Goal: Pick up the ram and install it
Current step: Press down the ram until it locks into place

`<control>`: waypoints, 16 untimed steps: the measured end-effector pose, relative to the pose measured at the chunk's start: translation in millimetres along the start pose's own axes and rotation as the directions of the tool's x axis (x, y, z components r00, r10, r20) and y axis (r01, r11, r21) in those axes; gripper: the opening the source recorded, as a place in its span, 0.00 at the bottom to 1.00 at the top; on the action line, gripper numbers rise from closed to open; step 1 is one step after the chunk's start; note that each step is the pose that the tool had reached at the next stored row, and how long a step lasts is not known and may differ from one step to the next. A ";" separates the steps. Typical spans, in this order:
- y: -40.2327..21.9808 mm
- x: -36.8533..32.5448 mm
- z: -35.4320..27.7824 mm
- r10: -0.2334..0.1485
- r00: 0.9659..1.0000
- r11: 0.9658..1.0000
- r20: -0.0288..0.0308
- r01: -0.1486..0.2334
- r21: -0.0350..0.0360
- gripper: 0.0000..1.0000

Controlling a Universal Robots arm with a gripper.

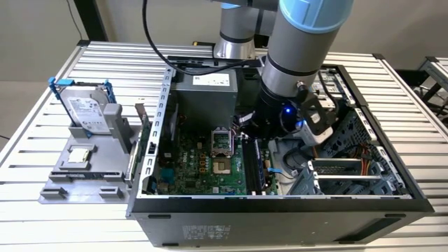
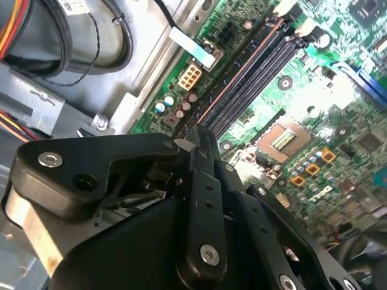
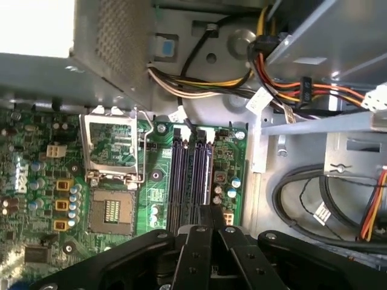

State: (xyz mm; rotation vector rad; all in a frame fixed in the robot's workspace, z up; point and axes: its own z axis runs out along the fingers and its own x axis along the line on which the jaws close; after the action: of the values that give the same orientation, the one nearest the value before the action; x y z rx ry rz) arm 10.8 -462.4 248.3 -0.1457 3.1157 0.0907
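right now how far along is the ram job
Pickup looks done: the gripper is shut but empty above the ram, low inside the computer case. In its slot: the stick lies edge-on along the memory slots. I cannot tell whether it is pressed fully in.

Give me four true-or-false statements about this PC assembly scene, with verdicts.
1. The gripper hangs over the black memory slots on the motherboard. True.
2. The hard drive sits inside the computer case. False: it stands on the grey holder outside the case.
3. The processor socket has its cover flipped open. True.
4. The gripper is above the grey holder. False: it is inside the case.
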 end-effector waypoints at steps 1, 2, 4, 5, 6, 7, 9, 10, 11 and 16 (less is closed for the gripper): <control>0.0 0.0 0.0 -0.019 1.000 1.000 -0.001 0.019 0.000 0.00; 0.0 0.0 0.0 -0.036 0.999 0.999 -0.002 0.036 -0.001 0.00; 0.0 0.0 0.0 -0.072 0.997 0.997 -0.004 0.072 -0.002 0.00; 0.0 0.0 0.0 -0.090 0.996 0.996 -0.005 0.090 -0.002 0.00; 0.0 0.0 0.0 -0.109 0.994 0.994 -0.006 0.109 -0.003 0.00; 0.0 0.0 0.0 -0.127 0.992 0.992 -0.007 0.127 -0.003 0.00; 0.0 0.0 0.0 -0.163 0.987 0.987 -0.008 0.163 -0.004 0.00; 0.0 0.0 0.0 -0.181 0.983 0.983 -0.008 0.181 -0.005 0.00; 0.0 0.0 0.0 -0.200 0.980 0.980 -0.009 0.200 -0.005 0.00; 0.0 0.0 0.0 -0.283 0.959 0.959 -0.016 0.283 0.001 0.00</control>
State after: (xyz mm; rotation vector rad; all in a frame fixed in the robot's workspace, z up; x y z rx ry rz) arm 10.8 -462.4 248.2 -0.5916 3.0707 0.0787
